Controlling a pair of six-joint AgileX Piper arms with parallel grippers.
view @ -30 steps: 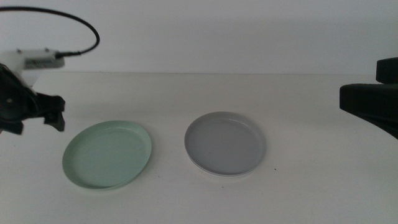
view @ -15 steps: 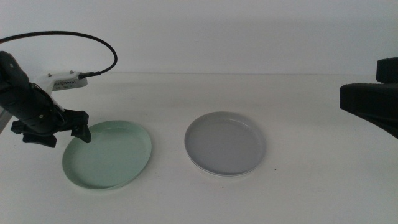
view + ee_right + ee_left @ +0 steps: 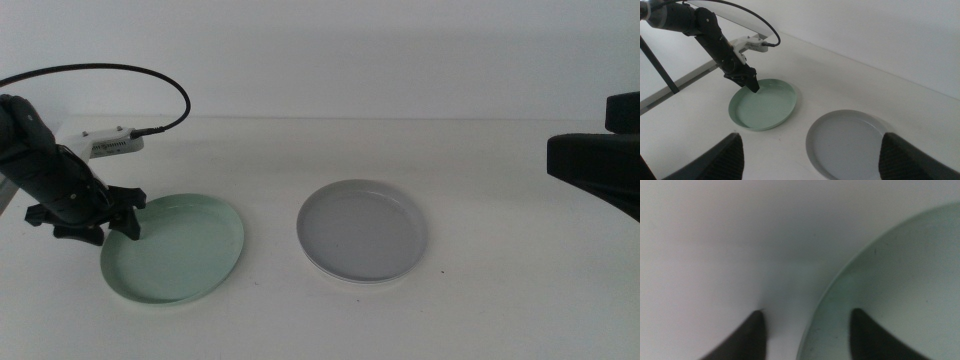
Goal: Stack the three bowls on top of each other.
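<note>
The mint green bowl (image 3: pixel 172 248) (image 3: pixel 762 105) lies left of centre on the table. In the middle, the grey bowl (image 3: pixel 362 231) (image 3: pixel 855 145) rests on the white bowl (image 3: pixel 345 279), of which only a thin rim shows. My left gripper (image 3: pixel 112 228) (image 3: pixel 807 312) is open and low at the green bowl's left rim (image 3: pixel 830 287), one jaw inside the bowl and one outside over the table. My right gripper (image 3: pixel 812 135) is open and empty, raised at the right side (image 3: pixel 595 165), well clear of the bowls.
The white table (image 3: pixel 500 300) runs back to a pale wall. A black cable (image 3: pixel 150 75) loops above the left arm, whose white wrist camera block (image 3: pixel 105 143) sits behind the gripper. A dark bar (image 3: pixel 657 65) stands off the table's left side.
The left arm has come in from the left edge and dropped to the green bowl's left rim. The bowls and the right arm have not moved.
</note>
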